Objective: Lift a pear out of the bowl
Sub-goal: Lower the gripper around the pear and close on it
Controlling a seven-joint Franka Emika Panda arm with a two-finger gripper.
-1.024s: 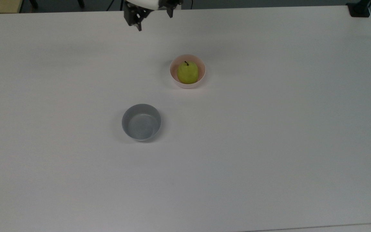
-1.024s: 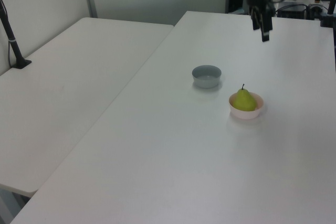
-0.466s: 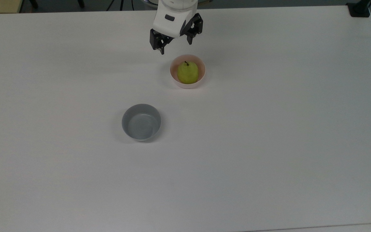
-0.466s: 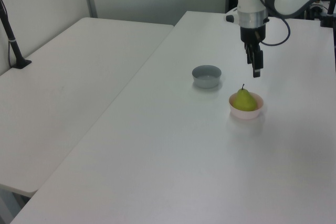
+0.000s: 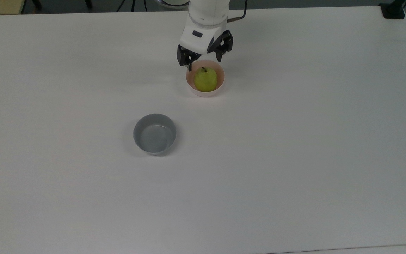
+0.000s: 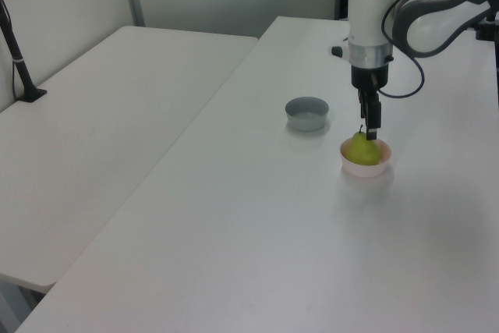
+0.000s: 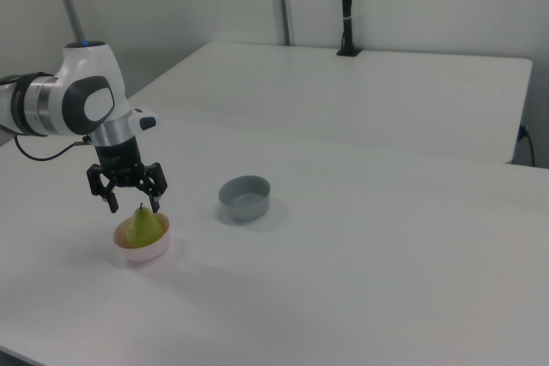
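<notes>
In the top view, going from left to right, the first thing is the small round grey bowl (image 5: pixel 154 133). It has a smooth, slightly shiny inside with nothing in it, and it stands well apart from the other bowl, nearer to the top view's bottom. It has no part in the task, so I judge it is there only as a distractor.

Next comes the black two-finger gripper (image 5: pixel 204 60) on the white arm. Its fingers are spread wide, one on each side of the stem, and they hold nothing. In the right view the gripper (image 7: pixel 131 203) hangs just above the fruit, with the tips about level with the stem. I think it is spread like this so that the fingers can go down on both sides of the body.

Under it sits the small round pale pink bowl (image 5: pixel 190 86) with a smooth, darker inside. The small rounded yellow-green pear (image 5: pixel 205 79) stands upright in it, its short dark stem pointing up, and it nearly fills the bowl. The skin looks smooth and matt.

All of this rests on the flat white table (image 5: pixel 294 158). The rounded sides may slip, so a grip low on the widest part seems safest.
</notes>
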